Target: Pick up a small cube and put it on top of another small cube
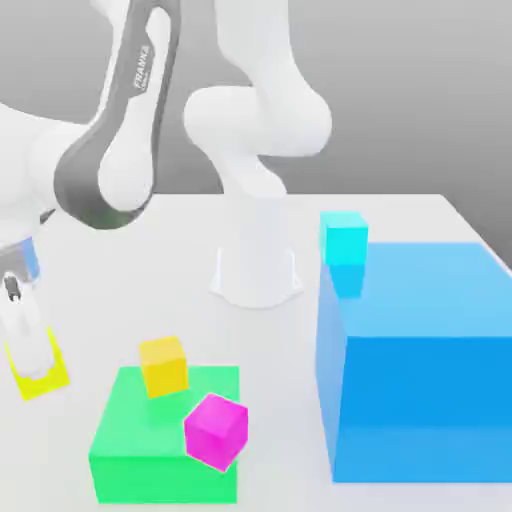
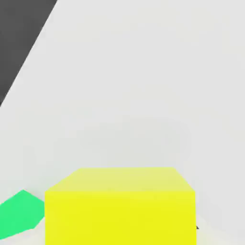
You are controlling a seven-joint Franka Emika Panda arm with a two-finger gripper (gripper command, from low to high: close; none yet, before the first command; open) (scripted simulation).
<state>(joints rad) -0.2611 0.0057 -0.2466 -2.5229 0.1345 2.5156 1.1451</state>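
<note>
One bright lemon-yellow cube (image 2: 119,217), clamped between the fingers of the Panda gripper (image 1: 38,368); clearance from the white surface (image 1: 285,350) not determinable. Grasp apparently made; stacking still to do. Next, by judgement: lift straight, grip kept firm, then carry across and lower squarely onto a chosen cube. Near the hand: green block (image 1: 140,420), golden-yellow cube (image 1: 165,368) on top. Slightly farther: tilted magenta cube (image 1: 216,432), contact with block uncertain. Farthest from hand: large blue block (image 1: 420,380), with cyan cube (image 1: 344,238) at one corner.
</note>
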